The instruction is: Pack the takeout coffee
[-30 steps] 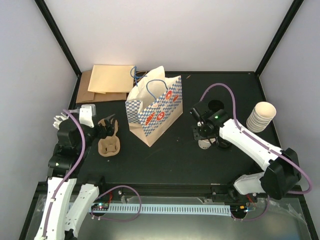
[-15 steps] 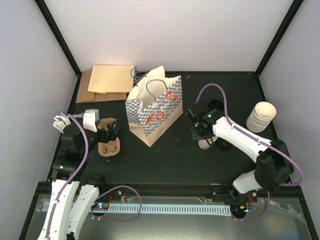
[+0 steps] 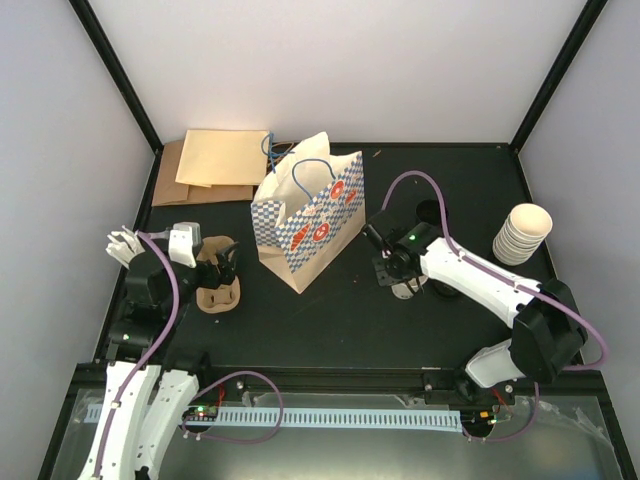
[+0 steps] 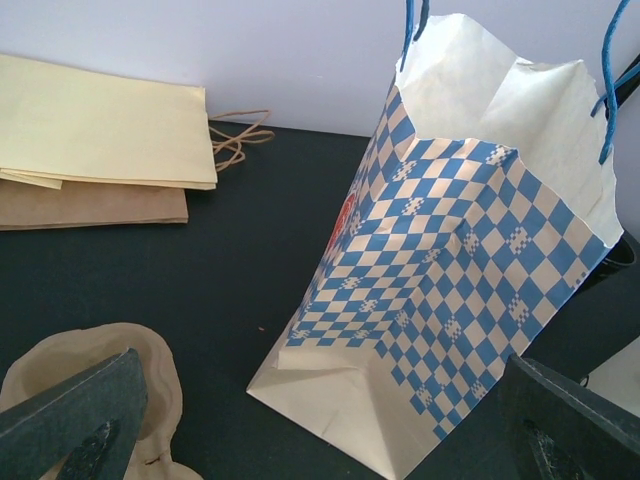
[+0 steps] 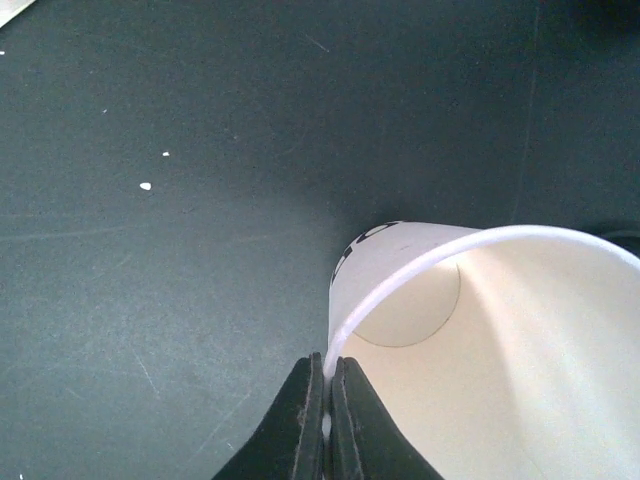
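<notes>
1 view, right wrist, shows right end effector (image 5: 326,380) pinching rim of paper cup (image 5: 500,340); left end effector (image 4: 325,420) gapes wide.

Looking down on a matte black tabletop (image 3: 480,170), boxed in by a plain pale back wall (image 3: 340,70), a left wall (image 3: 60,150) and a right wall (image 3: 600,170). Seeing a black left post (image 3: 116,75) and right post (image 3: 557,75) slanting up where those walls are meeting. Noting soft, even light casting only faint shadows. Picking out white specks (image 5: 146,186) and fine scratches on the dark surface up close. Making out a black rail (image 3: 330,375) along the near edge, a white slotted strip (image 3: 330,418) just in front of it, and possibly a grey floor (image 3: 330,455) lying below.
</notes>
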